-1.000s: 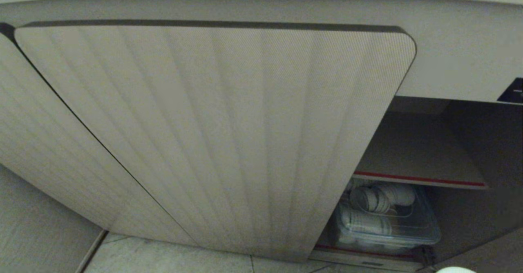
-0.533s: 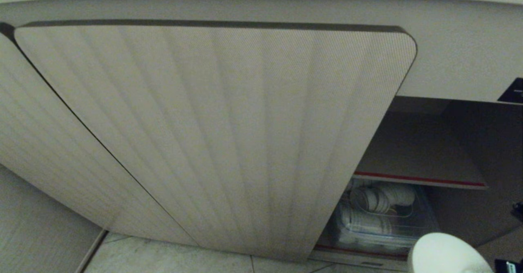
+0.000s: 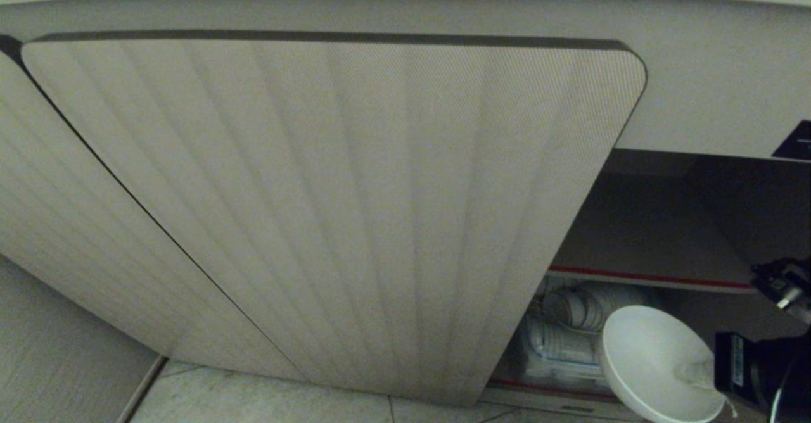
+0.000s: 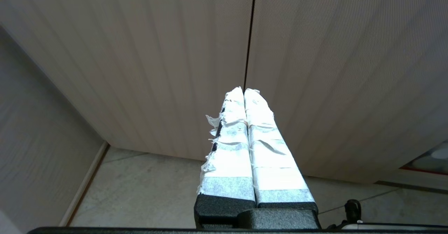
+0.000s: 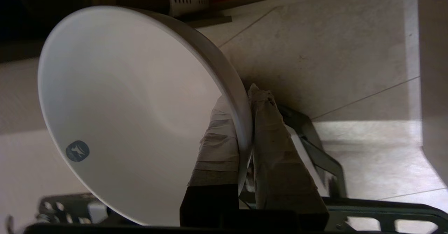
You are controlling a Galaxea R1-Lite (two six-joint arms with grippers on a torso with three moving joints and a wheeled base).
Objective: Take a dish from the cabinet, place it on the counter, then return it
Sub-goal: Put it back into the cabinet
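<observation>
Right gripper (image 5: 245,122), taped fingers pinched on the rim of the dish (image 5: 133,111), bowl tilted at lower right of the head view before the open cabinet (image 3: 633,233); left gripper (image 4: 244,94) closed, empty, facing ribbed doors (image 4: 315,69)

No text is legible; the dish (image 5: 115,111) bears a small grey emblem.
</observation>
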